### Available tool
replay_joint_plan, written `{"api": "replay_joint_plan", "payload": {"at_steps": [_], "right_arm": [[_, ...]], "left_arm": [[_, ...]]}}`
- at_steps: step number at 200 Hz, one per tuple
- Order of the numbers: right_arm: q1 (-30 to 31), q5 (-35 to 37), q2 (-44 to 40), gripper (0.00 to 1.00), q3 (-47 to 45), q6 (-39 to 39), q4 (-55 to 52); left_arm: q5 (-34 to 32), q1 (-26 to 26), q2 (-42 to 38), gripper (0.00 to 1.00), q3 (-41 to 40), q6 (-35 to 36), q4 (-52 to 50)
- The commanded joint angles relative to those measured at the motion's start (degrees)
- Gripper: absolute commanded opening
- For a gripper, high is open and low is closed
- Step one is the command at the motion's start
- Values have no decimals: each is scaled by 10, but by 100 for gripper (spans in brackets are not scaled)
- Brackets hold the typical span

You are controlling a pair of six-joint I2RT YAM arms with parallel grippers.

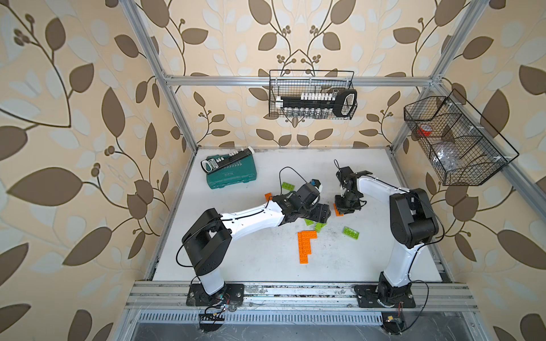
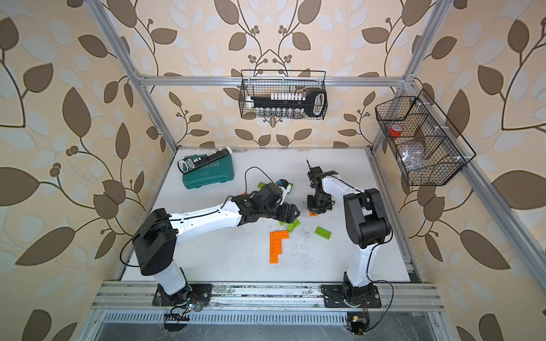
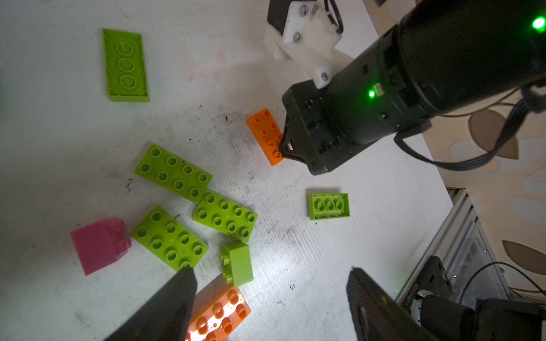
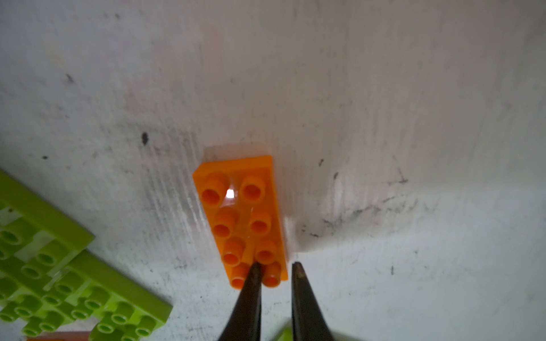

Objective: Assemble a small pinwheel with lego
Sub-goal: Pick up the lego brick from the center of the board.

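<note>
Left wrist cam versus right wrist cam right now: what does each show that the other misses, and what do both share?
Only left wrist: the pink brick, an upturned green brick, the open left gripper. Only right wrist: exactly how the tips of the right gripper sit on the orange brick, one between its end studs, one just off its long side; grip unclear. Both: that orange brick under the right gripper, and studded green bricks nearby.

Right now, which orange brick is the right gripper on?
The lone orange brick, studs up, its end under the right gripper; the orange L assembly lies apart, untouched.
</note>
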Motion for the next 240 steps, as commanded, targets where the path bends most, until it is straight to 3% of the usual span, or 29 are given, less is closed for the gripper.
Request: {"api": "replay_joint_plan", "payload": {"at_steps": [1, 60, 178, 240], "right_arm": [[5, 20, 21, 16, 7, -5, -14], [22, 44, 32, 13, 14, -19, -23], [23, 12, 35, 8, 6, -11, -20], [24, 54, -16, 8, -5, 7, -16]], "left_arm": [[7, 5, -3, 83, -8, 1, 7], [7, 5, -8, 83, -14, 0, 7], [4, 5, -17, 83, -25, -6, 9], [-12, 5, -37, 82, -33, -17, 2]]}}
